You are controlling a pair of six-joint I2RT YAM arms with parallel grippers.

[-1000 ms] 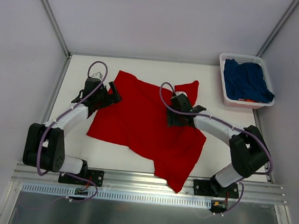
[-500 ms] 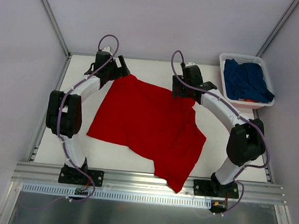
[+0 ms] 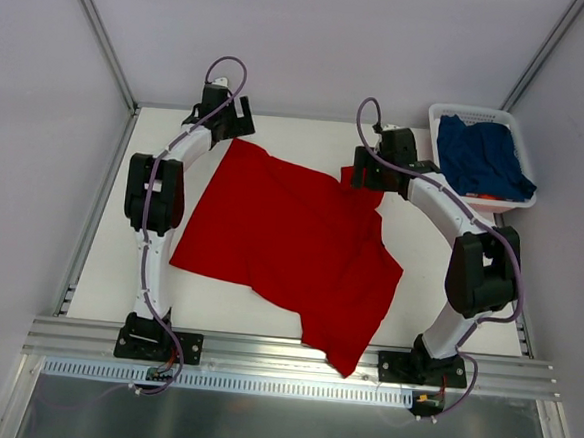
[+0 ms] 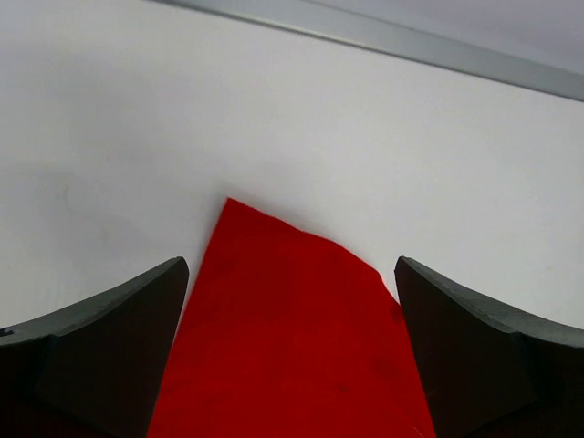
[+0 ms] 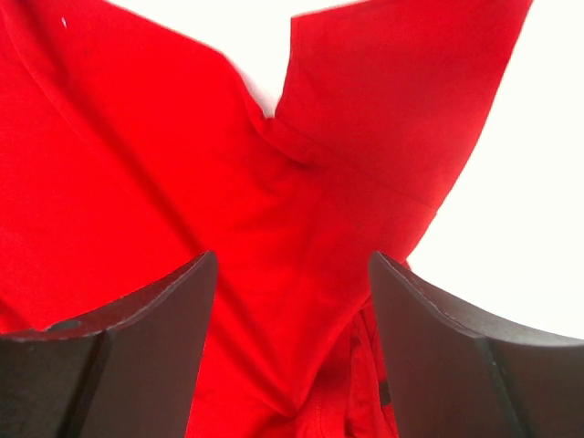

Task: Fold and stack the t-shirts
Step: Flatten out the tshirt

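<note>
Shows red t-shirt [image 3: 290,244] spread on the white worktop [image 3: 308,135]. Has left pincer [image 4: 292,265] apart at its far-left corner, right pincer [image 5: 292,255] apart over the far-right sleeve. Finds navy t-shirt [image 3: 482,157] bunched in white basket [image 3: 442,194].

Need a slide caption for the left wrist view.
Open left gripper framing a corner of the red t-shirt on the white table.

Left pincer [image 3: 234,133], right pincer [image 3: 361,178] farther out
</note>
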